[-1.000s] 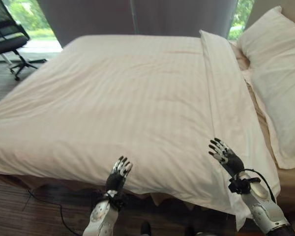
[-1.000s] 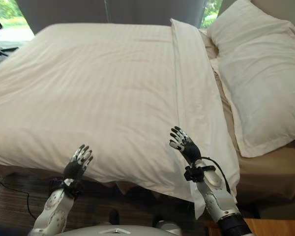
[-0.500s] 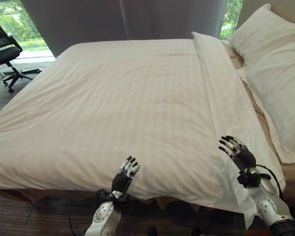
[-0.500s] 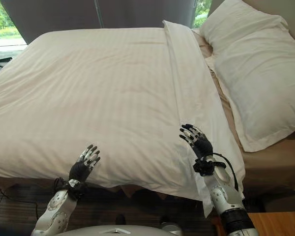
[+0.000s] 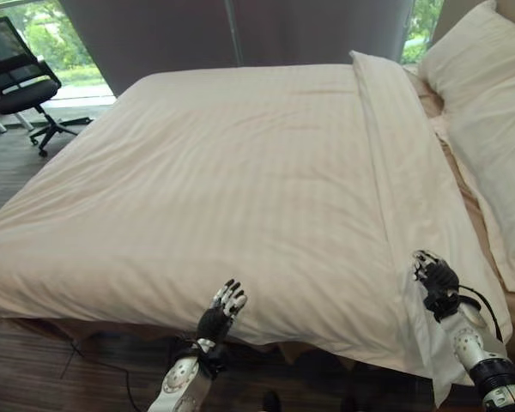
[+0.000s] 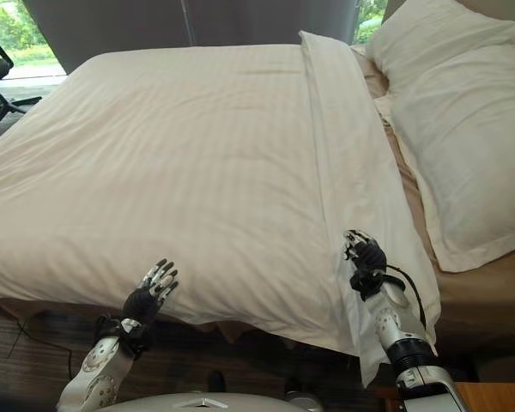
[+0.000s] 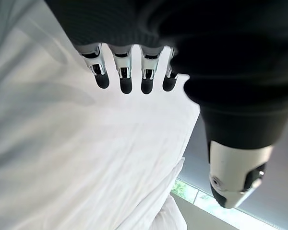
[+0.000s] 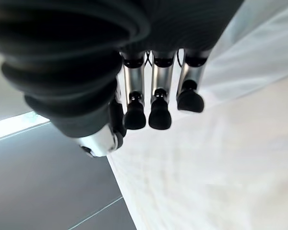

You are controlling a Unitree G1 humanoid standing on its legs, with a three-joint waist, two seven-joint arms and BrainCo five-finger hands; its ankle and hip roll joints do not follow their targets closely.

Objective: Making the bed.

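Observation:
A white striped duvet (image 5: 240, 172) lies spread flat over the bed, with a folded-back band (image 5: 395, 146) along its right side. My left hand (image 5: 221, 316) hovers open at the duvet's near edge, fingers (image 7: 126, 79) straight above the cloth. My right hand (image 5: 436, 276) rests on the duvet's near right corner, on the folded band. Its fingers (image 8: 156, 108) are curled down against the cloth (image 8: 221, 158). Two white pillows (image 6: 463, 120) lie at the head of the bed on the right.
A tan sheet (image 6: 489, 292) shows beyond the duvet's right edge, under the pillows. A black office chair (image 5: 21, 81) stands on the dark wood floor at the far left. A grey curtain (image 5: 240, 34) hangs behind the bed, with windows on either side.
My right hand has dropped onto the duvet's near right corner and its spread fingers have curled. The left hand has hardly moved. The camera has shifted slightly.

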